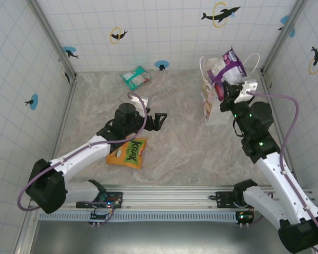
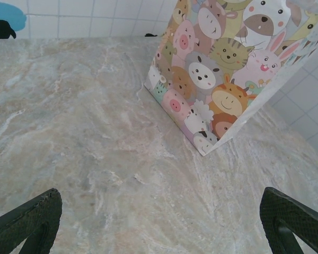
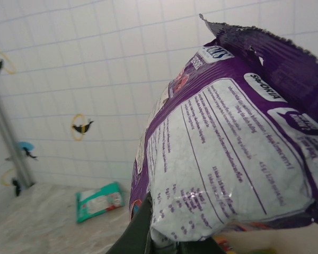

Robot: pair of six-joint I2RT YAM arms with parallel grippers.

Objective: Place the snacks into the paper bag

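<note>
My right gripper [image 1: 226, 84] is shut on the purple packet [image 1: 229, 64], holding it up over the mouth of the paper bag [image 1: 212, 108] at the back right; in the right wrist view the purple packet [image 3: 228, 143] rises large and close in front of the lens. The bag [image 2: 222, 69] shows cartoon animals in the left wrist view. My left gripper [image 1: 160, 119] is open over bare table in the middle, its fingers [image 2: 26, 225] wide apart. A large orange packet with a green logo [image 1: 128, 153] lies beside the left arm. The teal-white packet [image 1: 135, 77] [image 3: 99, 200] lies by the back wall.
White tiled walls with dolphin stickers close the marbled table [image 1: 180, 153] on three sides. A metal rail [image 1: 169, 198] runs along the near edge by the arm bases. Open tabletop stretches between the bag and the orange packet.
</note>
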